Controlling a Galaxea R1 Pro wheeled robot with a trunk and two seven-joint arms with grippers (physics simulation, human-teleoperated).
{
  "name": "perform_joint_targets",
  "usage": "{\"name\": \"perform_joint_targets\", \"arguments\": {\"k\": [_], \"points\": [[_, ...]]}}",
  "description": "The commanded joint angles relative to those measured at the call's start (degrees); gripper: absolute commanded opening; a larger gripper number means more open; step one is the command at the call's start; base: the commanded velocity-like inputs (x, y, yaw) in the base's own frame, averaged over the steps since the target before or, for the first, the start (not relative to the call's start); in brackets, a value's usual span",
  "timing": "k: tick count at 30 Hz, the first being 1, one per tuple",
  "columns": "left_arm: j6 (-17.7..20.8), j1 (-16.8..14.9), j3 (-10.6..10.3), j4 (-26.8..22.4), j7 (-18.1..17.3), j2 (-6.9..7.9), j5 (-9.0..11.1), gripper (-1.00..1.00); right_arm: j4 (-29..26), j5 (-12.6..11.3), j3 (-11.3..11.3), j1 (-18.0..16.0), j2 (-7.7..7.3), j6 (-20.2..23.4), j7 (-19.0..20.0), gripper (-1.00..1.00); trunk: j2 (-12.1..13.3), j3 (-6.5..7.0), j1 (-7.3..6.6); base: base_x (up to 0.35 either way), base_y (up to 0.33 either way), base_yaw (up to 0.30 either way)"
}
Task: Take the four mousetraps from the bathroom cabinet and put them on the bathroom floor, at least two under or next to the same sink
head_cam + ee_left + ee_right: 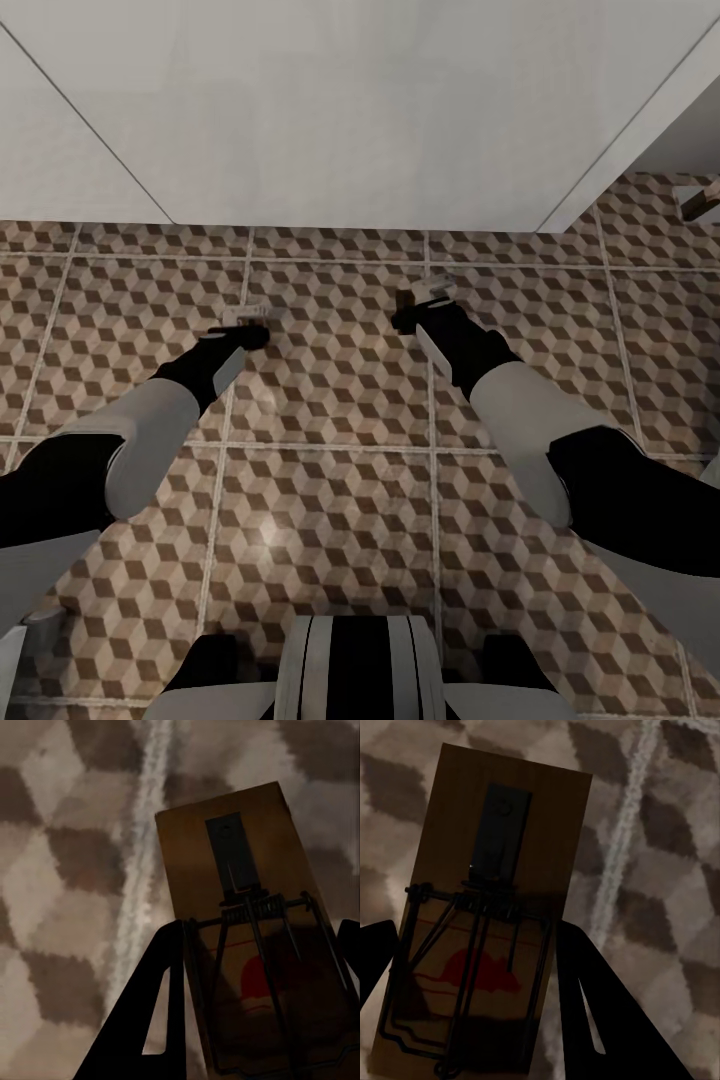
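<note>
Both arms reach down over the cube-patterned bathroom floor (330,400). My left gripper (248,325) is shut on a mousetrap (240,892), a brown wooden board with dark wire and a red print, held between the black fingers (150,1020) just above the tiles. My right gripper (418,305) is shut on a second mousetrap (502,862) of the same kind, flanked by its fingers (585,1005). Beyond both grippers a broad white body (360,110) meets the floor; I cannot tell whether it is the sink. The cabinet is out of view.
A small brown and white object (700,198) lies on the tiles at the far right, past the white body's corner. My own base (360,670) fills the near edge. Open tiles stretch between and around the two arms.
</note>
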Motion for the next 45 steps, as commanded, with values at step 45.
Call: {"name": "perform_joint_targets", "arguments": {"k": [45], "points": [[0.00,0.18,-0.50,-0.41,0.06,-0.15,-0.10,-1.00,-0.34,-0.03,0.47,-0.02,0.00,-0.36,-0.02,-1.00,-0.01,-0.03,-0.01,0.000,0.000,0.000]]}}
